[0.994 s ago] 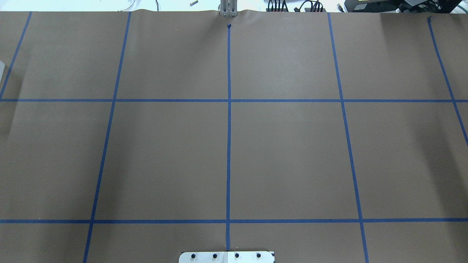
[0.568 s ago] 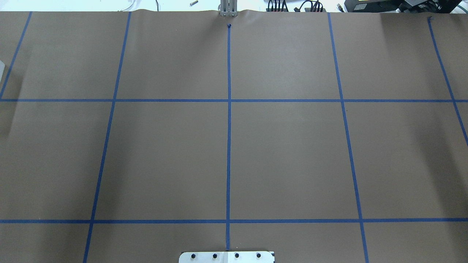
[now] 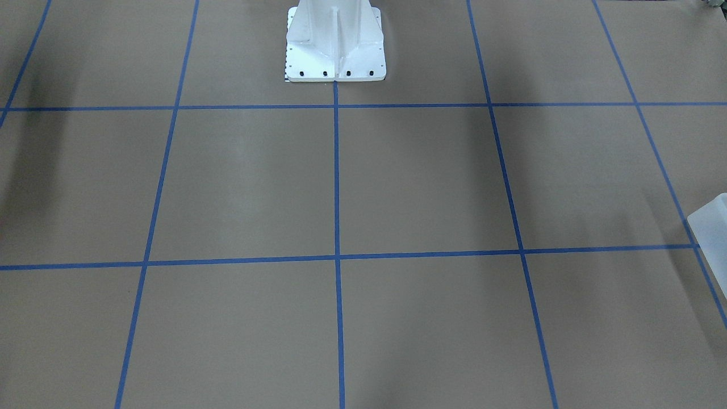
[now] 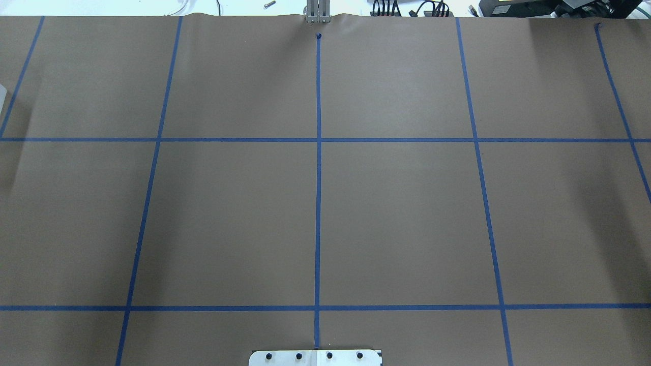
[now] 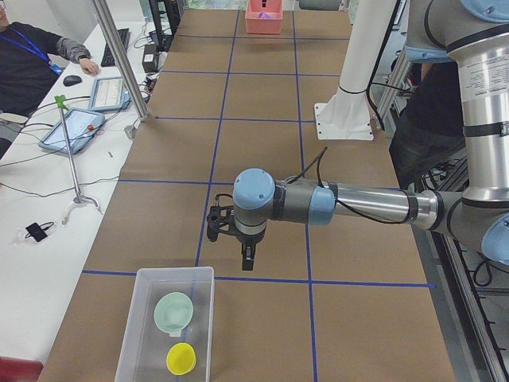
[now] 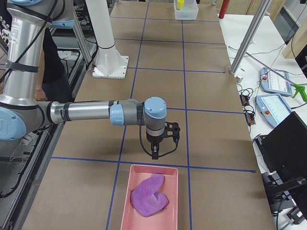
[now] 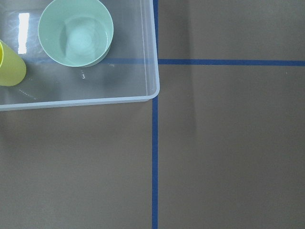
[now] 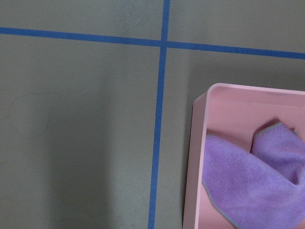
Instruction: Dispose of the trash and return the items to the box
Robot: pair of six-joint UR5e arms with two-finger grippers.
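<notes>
Left side view, nearest first: yellow cup (image 5: 180, 359), then mint bowl (image 5: 173, 310), both inside the frosted box (image 5: 176, 271). Left gripper (image 5: 248, 259) hangs at the box's 1 o'clock; jaw gap, cannot tell. Far end: right gripper (image 6: 154, 152) at 12 o'clock of the pink tray (image 6: 168, 182) with the purple cloth (image 6: 147, 195); cannot tell either. Sorting looks done, the step is likely pulling clear. Rise straight up before swinging, so the fingers miss the box wall. Left wrist view confirms the bowl at 11 o'clock and the cup at 9. Overhead view shows no arm and no items.
</notes>
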